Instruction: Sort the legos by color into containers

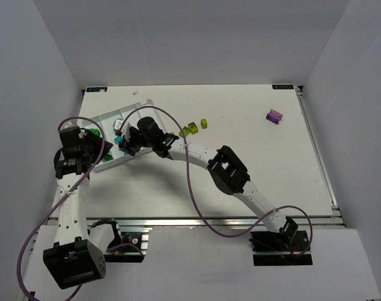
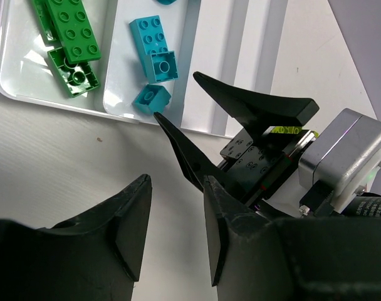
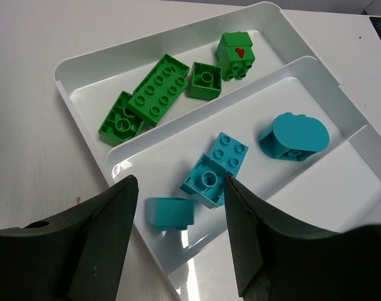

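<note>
1. I take the white rectangular plastic tray [image 3: 84, 97] as my landmark. Raised ridges split it into long parallel compartments, and it lies on the white table [image 1: 253, 163].
2. The tray's outermost compartment holds four small green plastic bricks [image 3: 159, 94]: a long eight-stud piece leaning on an upturned brick, an upturned square one just beside it, and a cube with a red mark further along.
3. Across one ridge, the next compartment holds four small cyan plastic bricks [image 3: 231, 150]. Two square ones touch each other, a smaller one lies near the tray's end wall, and a rounded piece sits further along.
4. The right gripper [image 3: 180, 188] hangs over that end of the cyan compartment. Its jaws are spread and empty, and the smaller cyan brick lies on the tray floor below them.
5. The left gripper [image 2: 176, 182] hangs over bare table just outside the tray's end rim, with its jaws parted and nothing between them.
6. Three small yellow-green plastic bricks [image 1: 189, 130] lie on the table to the right of the tray, outside it.
7. A small purple plastic brick [image 1: 274, 116] lies well apart from the tray, further right.
</note>
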